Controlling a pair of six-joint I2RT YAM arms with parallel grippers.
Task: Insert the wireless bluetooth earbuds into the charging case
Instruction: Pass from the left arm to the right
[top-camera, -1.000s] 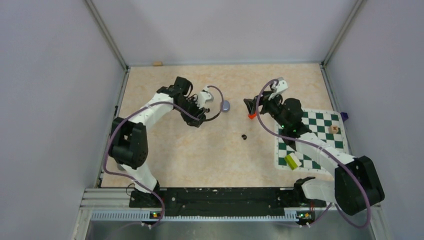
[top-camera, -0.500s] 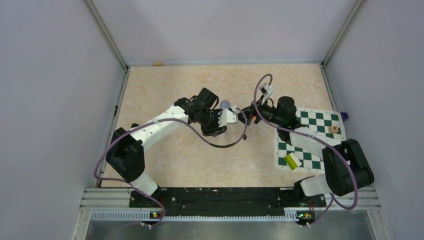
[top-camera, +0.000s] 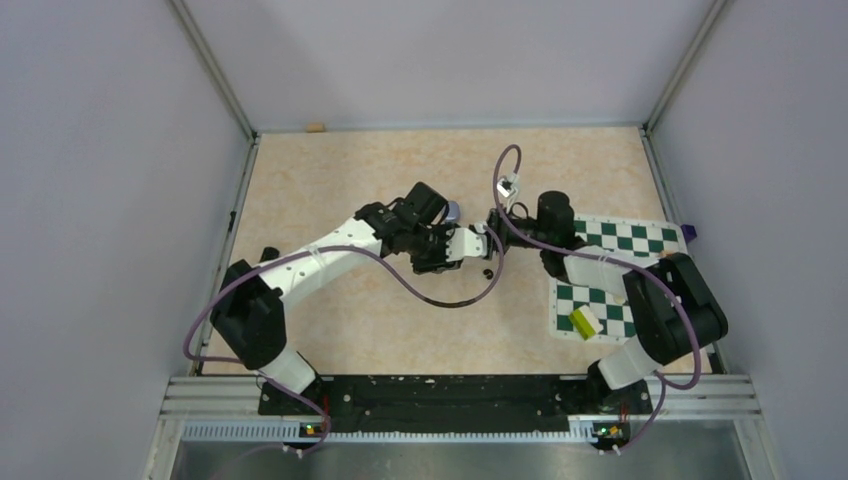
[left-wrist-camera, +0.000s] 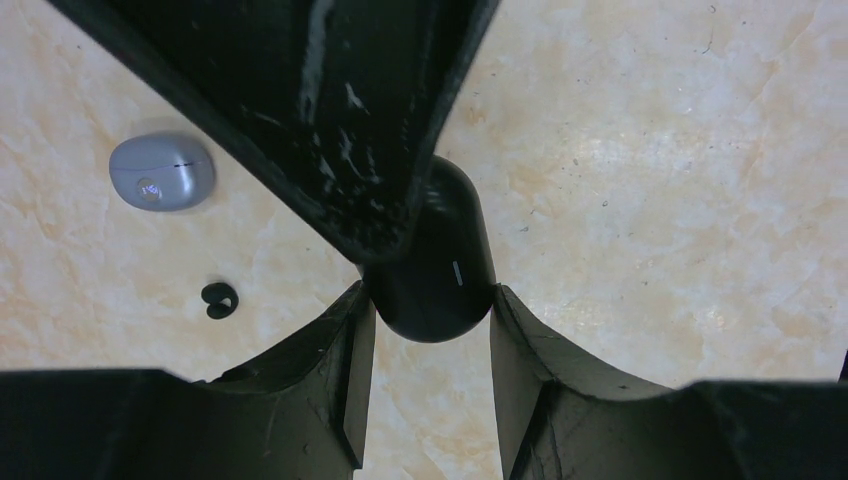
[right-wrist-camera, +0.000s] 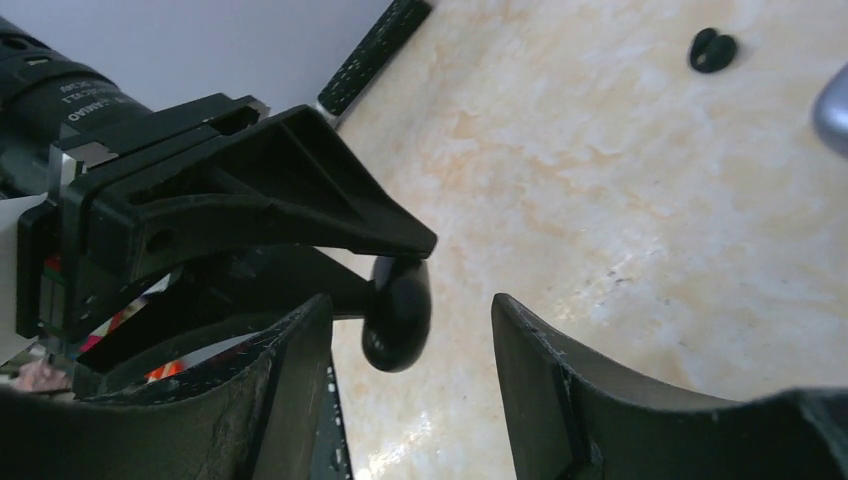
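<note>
A black rounded charging case (left-wrist-camera: 432, 285) hangs above the table, pinched between the tips of my left gripper (left-wrist-camera: 430, 300), which is shut on it. My right gripper (right-wrist-camera: 410, 302) faces it head-on with its jaws open on either side of the same case (right-wrist-camera: 397, 312). Its left finger is close to the case and a gap shows on the right. In the top view both grippers (top-camera: 482, 236) meet mid-table. One black earbud (top-camera: 487, 272) lies loose on the table, also visible in the wrist views (left-wrist-camera: 218, 300) (right-wrist-camera: 712, 50). The other earbuds are out of view.
A closed grey-lilac case (left-wrist-camera: 160, 172) lies on the table behind the grippers (top-camera: 452, 210). A green-and-white chequered mat (top-camera: 615, 240) lies at the right with a yellow block (top-camera: 585, 320) on it. Grey walls enclose the table.
My left arm swung right, carrying the black case to mid-table. My right gripper moved left to meet it, and its jaws narrowed around the case.
</note>
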